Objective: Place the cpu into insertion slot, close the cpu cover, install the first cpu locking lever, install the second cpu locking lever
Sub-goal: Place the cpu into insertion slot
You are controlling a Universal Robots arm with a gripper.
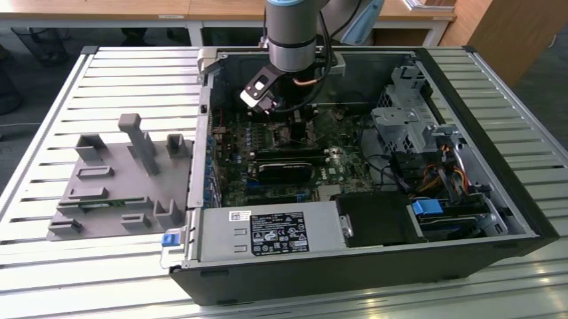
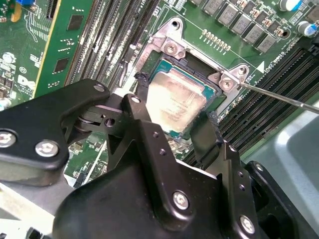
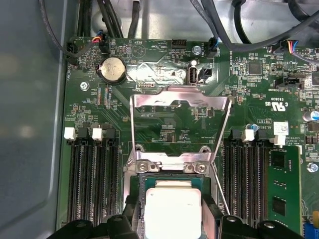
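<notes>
Silvery-beige cpu sits low over the slot, w/ the pincer open around it: one black finger beside each of two opposite edges, as both wrist views show. Can't tell if the chip is fully seated or a hair above the dark contact bed. In the first wrist view the cpu looks square to the slot's silver rim. Cover is swung open, away from the slot. One thin lever sticks out free beside the slot, not latched. In the exterior view the arm reaches down into the open case on the slatted tabletop.

Risks, my read:
- If the chip is slightly rotated or off-centre vs. the rim, it would ride on the frame instead of dropping in, and any push could bend contacts.
- Fingers are tight btw. chip and slot walls, so a sideways drift could scrape the rim or drag the cpu askew.
- Nothing visible holds the cover. If nudged, it could fall onto the fingers.
- Lever rod is near one finger and could snag.
</notes>
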